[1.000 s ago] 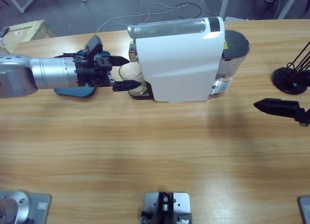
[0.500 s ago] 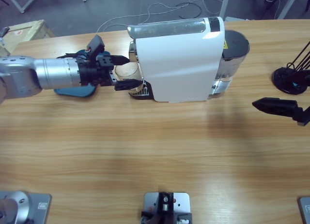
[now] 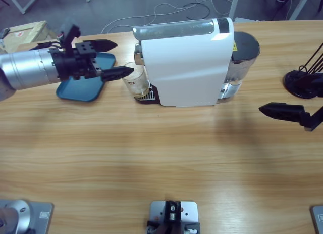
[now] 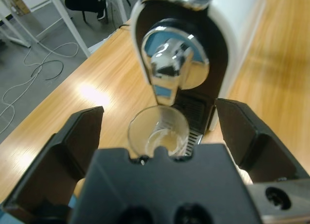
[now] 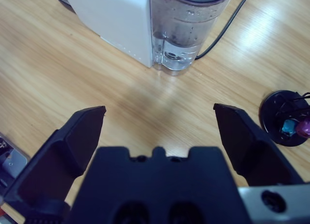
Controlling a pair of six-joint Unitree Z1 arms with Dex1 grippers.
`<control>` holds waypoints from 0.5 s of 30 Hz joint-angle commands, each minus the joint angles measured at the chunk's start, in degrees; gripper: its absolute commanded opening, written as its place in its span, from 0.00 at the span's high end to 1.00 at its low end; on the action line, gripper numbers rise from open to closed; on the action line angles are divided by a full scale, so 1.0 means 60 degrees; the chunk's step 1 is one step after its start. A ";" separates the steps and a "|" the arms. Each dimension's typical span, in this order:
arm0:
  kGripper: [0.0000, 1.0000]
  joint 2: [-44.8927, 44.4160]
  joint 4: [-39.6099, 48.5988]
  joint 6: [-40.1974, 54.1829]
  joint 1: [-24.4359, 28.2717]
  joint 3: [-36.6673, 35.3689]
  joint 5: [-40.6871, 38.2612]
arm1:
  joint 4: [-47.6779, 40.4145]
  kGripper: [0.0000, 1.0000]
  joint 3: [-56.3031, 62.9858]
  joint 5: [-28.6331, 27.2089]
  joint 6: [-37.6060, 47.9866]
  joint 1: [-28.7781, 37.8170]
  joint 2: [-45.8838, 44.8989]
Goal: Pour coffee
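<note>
Surface: long wooden table (image 3: 151, 158), pale grain, cables on grey floor beyond far edge.
Coffee machine (image 3: 186, 62): white body, lying across the table's far half in the high view; chrome spout (image 4: 167, 64) facing the left arm; clear water tank (image 5: 186, 21) at the opposite end, power cord trailing from it.
Glass tumbler (image 4: 158, 134): small, clear, upright on the drip grille (image 4: 196, 112) directly under the spout.
Coffee (image 4: 162, 139): seemingly a thin pale layer at the tumbler's bottom; level hard to judge through the glass.
Left gripper (image 3: 112, 57): jaws spread wide, holding nothing; tips just short of the tumbler, not touching it, one tip near its rim.
Blue tray (image 3: 83, 85): flat on the table beneath the left gripper, beside the machine's spout end.
Right gripper (image 3: 275, 111): near the table's right edge, well apart from the machine; jaws wide apart in the wrist view, nothing between them.
Black round stand (image 5: 286, 117): on the table near the right gripper, small coloured capsules in it.
</note>
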 commanded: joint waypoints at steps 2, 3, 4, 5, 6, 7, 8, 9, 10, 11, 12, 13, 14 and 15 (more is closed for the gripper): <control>0.00 0.1065 -0.0132 -0.0043 0.0234 -0.0125 -0.0228 | -0.0197 0.00 0.0343 0.0140 -0.0010 0.0090 0.0516; 0.00 0.1135 -0.0161 -0.0043 0.0228 -0.0107 -0.0283 | -0.0197 0.00 0.0343 0.0140 -0.0010 0.0090 0.0552; 0.00 0.1202 -0.0164 -0.0049 0.0219 -0.0078 -0.0318 | -0.0197 0.00 0.0348 0.0146 -0.0007 0.0090 0.0560; 0.00 0.1261 -0.0176 -0.0066 0.0219 -0.0037 -0.0330 | -0.0197 0.00 0.0357 0.0161 -0.0007 0.0090 0.0560; 0.00 0.1320 -0.0185 -0.0069 0.0219 0.0001 -0.0345 | -0.0197 0.00 0.0366 0.0170 -0.0007 0.0090 0.0566; 0.00 0.1346 -0.0193 -0.0069 0.0219 0.0030 -0.0395 | -0.0203 0.00 0.0372 0.0170 0.0007 0.0090 0.0587; 0.00 0.1369 -0.0205 -0.0069 0.0219 0.0054 -0.0418 | -0.0232 0.00 0.0372 0.0170 0.0007 0.0090 0.0610; 0.00 0.1422 -0.0208 -0.0069 0.0219 0.0071 -0.0415 | -0.0276 0.00 0.0372 0.0170 0.0007 0.0090 0.0636; 0.00 0.1492 -0.0208 -0.0069 0.0219 0.0077 -0.0418 | -0.0314 0.00 0.0372 0.0170 0.0007 0.0090 0.0669; 0.00 0.1574 -0.0214 -0.0069 0.0219 0.0077 -0.0415 | -0.0341 0.00 0.0363 0.0170 0.0007 0.0090 0.0710; 0.00 0.1659 -0.0237 -0.0069 0.0222 0.0077 -0.0433 | -0.0355 0.00 0.0348 0.0179 0.0007 0.0090 0.0745; 0.00 0.1744 -0.0278 -0.0072 0.0222 0.0077 -0.0477 | -0.0358 0.00 0.0343 0.0196 0.0007 0.0090 0.0762; 0.00 0.1853 -0.0354 -0.0084 0.0219 0.0071 -0.0506 | -0.0358 0.00 0.0343 0.0199 0.0007 0.0090 0.0765; 0.00 0.1935 -0.0398 -0.0084 0.0219 0.0063 -0.0506 | -0.0358 0.00 0.0343 0.0199 0.0007 0.0090 0.0768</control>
